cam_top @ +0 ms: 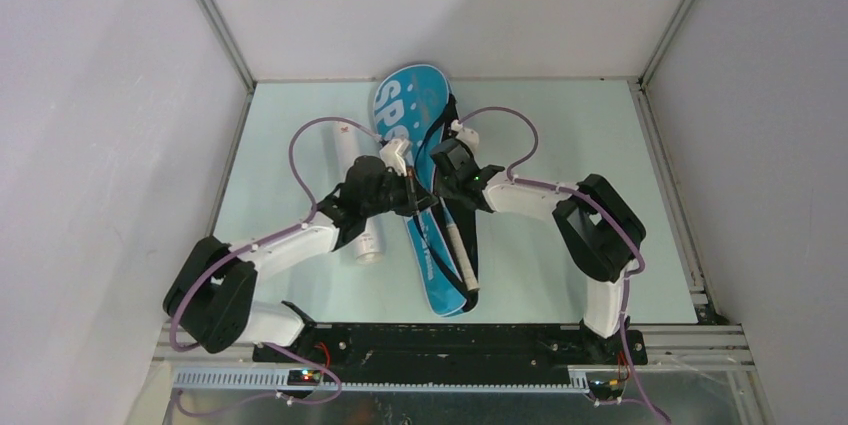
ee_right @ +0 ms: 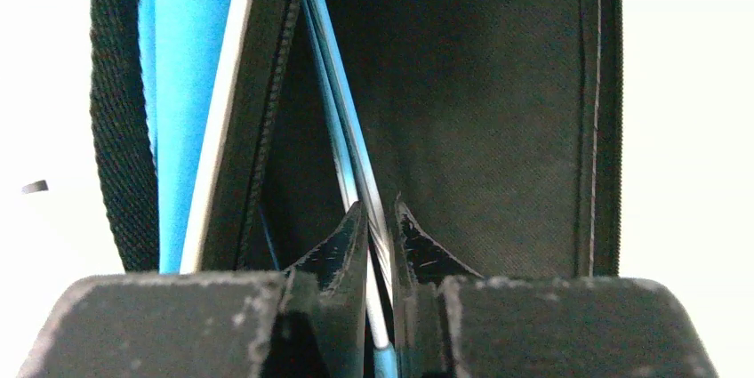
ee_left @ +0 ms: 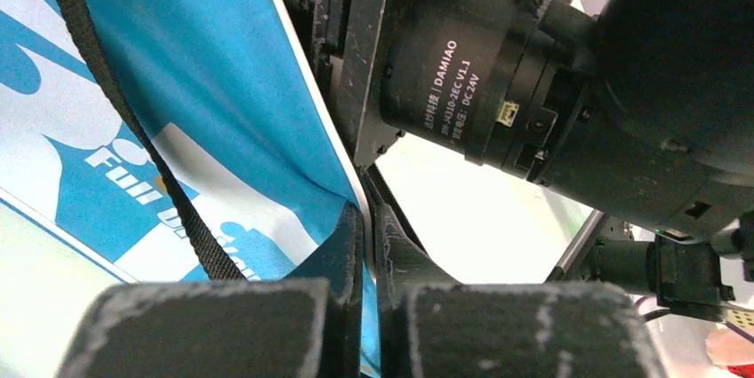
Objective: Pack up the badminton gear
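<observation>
The blue "SPORT" bag (cam_top: 405,95) lies lengthwise in the middle of the table, its black strap (cam_top: 446,123) along its right side. A racket's cream handle (cam_top: 460,260) lies inside its open right side. My left gripper (cam_top: 411,188) is shut on the bag's upper flap edge (ee_left: 307,160), pinching the blue cloth and white piping. My right gripper (cam_top: 446,171) is starting to open around thin racket shafts (ee_right: 351,151) inside the bag's black lining (ee_right: 480,111). The long white tube (cam_top: 362,215) lies left of the bag, partly under my left arm. No shuttlecocks show.
White walls with metal rails enclose the pale green table (cam_top: 560,125) on three sides. My right arm's black motor housing (ee_left: 462,76) sits very close to my left gripper (ee_left: 369,218). The bag's strap (ee_left: 133,129) runs across its printed face.
</observation>
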`<state>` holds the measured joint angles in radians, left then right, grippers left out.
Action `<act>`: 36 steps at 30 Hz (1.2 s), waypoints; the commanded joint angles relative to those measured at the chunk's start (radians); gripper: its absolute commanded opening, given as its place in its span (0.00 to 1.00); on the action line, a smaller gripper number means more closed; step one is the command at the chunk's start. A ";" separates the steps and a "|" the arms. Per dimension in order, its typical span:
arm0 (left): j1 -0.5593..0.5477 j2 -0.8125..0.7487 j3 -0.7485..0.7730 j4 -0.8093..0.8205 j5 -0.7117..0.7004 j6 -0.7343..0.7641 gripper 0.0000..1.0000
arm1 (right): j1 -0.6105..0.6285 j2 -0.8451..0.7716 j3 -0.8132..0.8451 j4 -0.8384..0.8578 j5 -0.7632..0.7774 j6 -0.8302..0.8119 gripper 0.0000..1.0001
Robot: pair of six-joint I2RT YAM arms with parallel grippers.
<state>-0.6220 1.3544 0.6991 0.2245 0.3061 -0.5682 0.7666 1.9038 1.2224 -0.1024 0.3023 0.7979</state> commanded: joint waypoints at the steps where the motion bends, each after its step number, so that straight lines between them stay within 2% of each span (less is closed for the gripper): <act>1: -0.066 -0.111 0.020 0.108 0.207 -0.080 0.00 | -0.033 -0.016 0.024 0.259 -0.015 0.025 0.21; 2: -0.052 -0.115 0.012 0.111 0.182 -0.098 0.00 | -0.041 -0.047 0.012 0.274 -0.048 0.017 0.27; 7: -0.001 -0.122 -0.012 0.160 0.116 -0.152 0.00 | -0.079 -0.137 -0.055 0.239 -0.253 -0.028 0.47; 12: 0.032 -0.128 -0.021 0.170 0.120 -0.155 0.00 | -0.095 -0.216 -0.101 0.157 -0.290 -0.073 0.70; 16: 0.037 -0.136 -0.031 0.156 0.126 -0.139 0.00 | -0.098 -0.296 -0.106 0.046 -0.225 -0.142 0.76; 19: 0.040 -0.150 -0.044 0.157 0.132 -0.132 0.00 | -0.112 -0.353 -0.113 -0.032 -0.096 -0.162 0.81; 22: 0.039 -0.165 -0.064 0.171 0.149 -0.124 0.00 | -0.142 -0.389 -0.179 -0.030 -0.031 -0.154 0.92; 25: 0.039 -0.187 -0.080 0.178 0.170 -0.115 0.00 | -0.219 -0.400 -0.266 0.069 -0.096 -0.152 0.96; 28: 0.039 -0.202 -0.095 0.193 0.207 -0.115 0.00 | -0.289 -0.351 -0.299 0.173 -0.263 -0.153 0.99; 32: 0.039 -0.227 -0.113 0.206 0.225 -0.118 0.00 | -0.304 -0.238 -0.302 0.313 -0.400 -0.179 0.99; 36: 0.039 -0.259 -0.134 0.224 0.213 -0.133 0.00 | -0.310 -0.126 -0.294 0.401 -0.474 -0.135 0.99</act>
<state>-0.5858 1.1606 0.5671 0.3176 0.4770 -0.6998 0.4541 1.6939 0.9184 0.1379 -0.0410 0.6464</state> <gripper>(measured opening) 0.011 0.992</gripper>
